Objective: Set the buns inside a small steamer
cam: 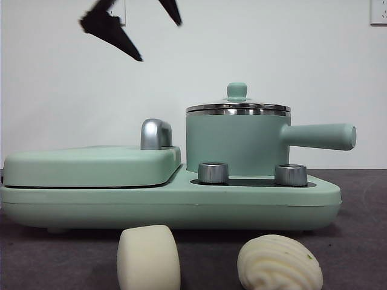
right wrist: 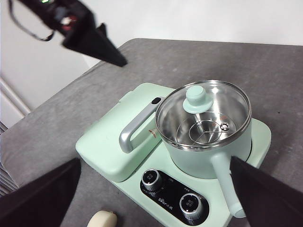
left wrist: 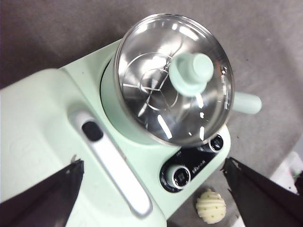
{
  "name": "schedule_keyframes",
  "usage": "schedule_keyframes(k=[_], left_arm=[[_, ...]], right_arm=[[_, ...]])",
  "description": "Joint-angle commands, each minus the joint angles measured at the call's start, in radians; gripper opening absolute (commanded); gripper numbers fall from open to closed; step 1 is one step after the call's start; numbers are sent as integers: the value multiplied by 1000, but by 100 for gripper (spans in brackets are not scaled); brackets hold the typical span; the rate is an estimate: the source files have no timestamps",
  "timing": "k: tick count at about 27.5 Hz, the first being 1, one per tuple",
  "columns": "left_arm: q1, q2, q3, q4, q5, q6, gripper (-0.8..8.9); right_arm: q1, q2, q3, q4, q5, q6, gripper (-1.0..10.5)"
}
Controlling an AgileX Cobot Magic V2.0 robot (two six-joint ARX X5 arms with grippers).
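Two cream-white buns on the grey surface (cam: pixel 363 241) in front of the cooker (cam: pixel 181 202): smooth roll (cam: pixel 148 258), ridged bun (cam: pixel 279 264) just beside it. Small mint steamer (cam: pixel 236 145) on the cooker, glass lid (left wrist: pixel 175 78) on, only a wire rack (right wrist: pixel 208 130) inside. Left gripper (left wrist: pixel 151 189) above steamer, jaws wide open, holding nothing. Right gripper (right wrist: pixel 156 198) likewise open, empty, farther off.

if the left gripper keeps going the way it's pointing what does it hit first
Probably the steamer's lid: the left gripper, jaws open, looks down on it and its green knob, with nothing seen between. Depth is unclear.
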Motion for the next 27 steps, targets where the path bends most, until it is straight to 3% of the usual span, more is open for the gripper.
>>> schedule_keyframes(k=[1,9,14,18,22,27], left_arm=[[-34,126,205,-61,-27,18,463],[-121,348,471,-58,-65,-5,463],[-160,390,474,-31,-69,23,457],[-205,397,474,-12,-162,56,424],[-233,406,473,-14,-188,77,365],[-244,437,473,-15,-227,89,362]], right_arm=[[3,4,16,8,0,-3,504],[3,4,16,7,0,-3,504],[3,4,16,7,0,-3,504],[3,4,16,6,0,-3,504],[3,4,16,6,0,-3,504],[3,4,16,6,6,-3,504]])
